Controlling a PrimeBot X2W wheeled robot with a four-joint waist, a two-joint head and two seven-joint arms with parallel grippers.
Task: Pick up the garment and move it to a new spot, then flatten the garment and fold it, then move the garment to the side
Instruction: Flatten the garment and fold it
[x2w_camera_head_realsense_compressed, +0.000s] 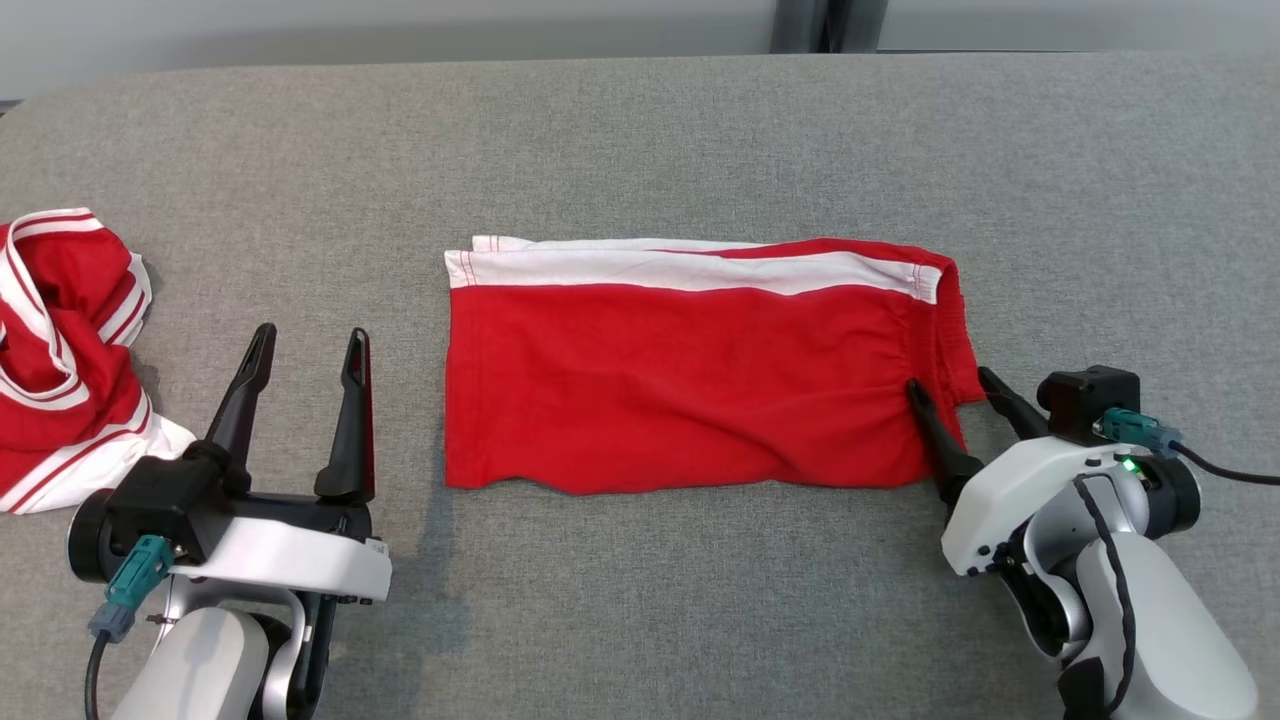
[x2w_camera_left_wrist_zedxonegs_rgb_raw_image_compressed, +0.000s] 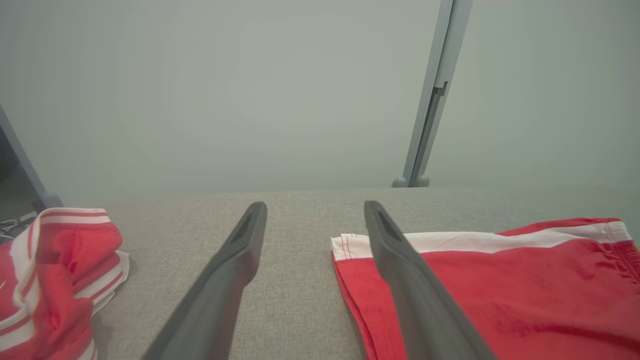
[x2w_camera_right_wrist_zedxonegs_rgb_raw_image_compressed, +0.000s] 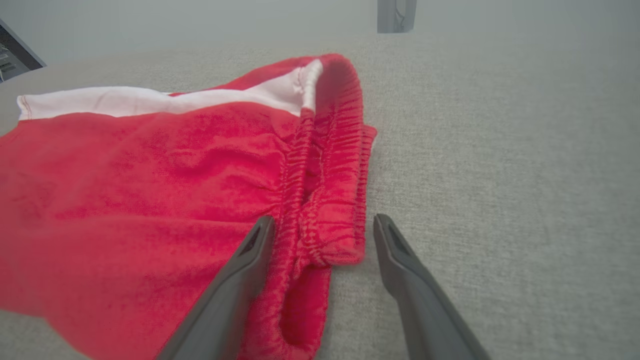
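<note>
Garment (x2w_camera_head_realsense_compressed: 700, 380), red with a white band, is laid folded flat at the middle of the grey counter (x2w_camera_head_realsense_compressed: 640, 140). Its elastic waistband corner is straddled by the right gripper (x2w_camera_head_realsense_compressed: 948, 380), whose fingers are held apart. The left gripper (x2w_camera_head_realsense_compressed: 312, 331) is likewise spread, between it and a crumpled red-and-white cloth (x2w_camera_head_realsense_compressed: 60, 360).

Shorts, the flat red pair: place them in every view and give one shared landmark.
Head view: shorts in the centre.
Left wrist view: shorts at the lower right.
Right wrist view: shorts at the left and centre.
Shared landmark: the white stripe along their far edge.
</note>
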